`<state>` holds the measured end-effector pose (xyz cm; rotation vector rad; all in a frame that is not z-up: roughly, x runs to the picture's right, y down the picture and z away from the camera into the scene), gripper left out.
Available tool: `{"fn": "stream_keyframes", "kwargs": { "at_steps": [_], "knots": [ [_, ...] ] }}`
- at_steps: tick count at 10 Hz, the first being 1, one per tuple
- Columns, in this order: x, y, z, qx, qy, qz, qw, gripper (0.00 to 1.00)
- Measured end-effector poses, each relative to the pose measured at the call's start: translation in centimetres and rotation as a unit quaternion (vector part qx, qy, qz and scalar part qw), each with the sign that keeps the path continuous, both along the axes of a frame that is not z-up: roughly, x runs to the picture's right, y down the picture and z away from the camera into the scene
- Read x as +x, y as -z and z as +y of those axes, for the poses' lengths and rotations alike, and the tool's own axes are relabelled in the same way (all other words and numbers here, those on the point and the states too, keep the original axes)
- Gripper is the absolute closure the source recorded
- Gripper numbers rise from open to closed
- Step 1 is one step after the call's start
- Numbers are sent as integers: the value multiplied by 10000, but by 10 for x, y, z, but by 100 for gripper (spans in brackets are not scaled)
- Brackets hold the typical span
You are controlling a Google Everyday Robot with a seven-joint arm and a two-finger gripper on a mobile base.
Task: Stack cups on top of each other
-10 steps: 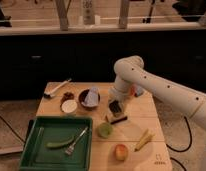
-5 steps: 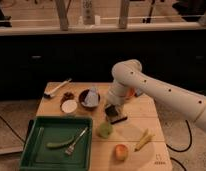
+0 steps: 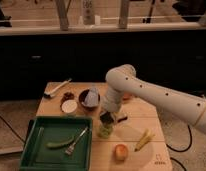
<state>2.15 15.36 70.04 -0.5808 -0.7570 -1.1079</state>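
Note:
The pale yellow-green cup [image 3: 105, 131] stands upright on the wooden table [image 3: 146, 117], just right of the green tray. My gripper [image 3: 107, 119] hangs at the end of the white arm [image 3: 146, 92], directly over this cup and close to its rim. The gripper's end is dark. I cannot tell the dark grey-black cup apart from it. A small dark shape [image 3: 120, 118] lies just right of the gripper, near the table surface.
A dark brown bowl [image 3: 86, 100] with a pale object inside sits behind the gripper. A flat white dish [image 3: 69, 106] lies left of it. The green tray [image 3: 41, 150] holds a green vegetable and a fork. An orange fruit [image 3: 120, 151] and a yellow item [image 3: 143, 140] lie front right.
The gripper has moved left and toward the front, from beside the brown bowl to just above the yellow-green cup. The other objects have not moved.

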Motion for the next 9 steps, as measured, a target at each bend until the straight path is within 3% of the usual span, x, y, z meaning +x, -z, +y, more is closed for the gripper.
{"fn": "stream_keyframes", "kwargs": {
  "at_steps": [6,7,9],
  "knots": [
    [-12,-11,24,-152,124,-115,9997,100],
    [-13,-14,27,-167,129,-120,9997,97],
    [-17,-23,35,-213,125,-122,9996,78]
  ]
}}
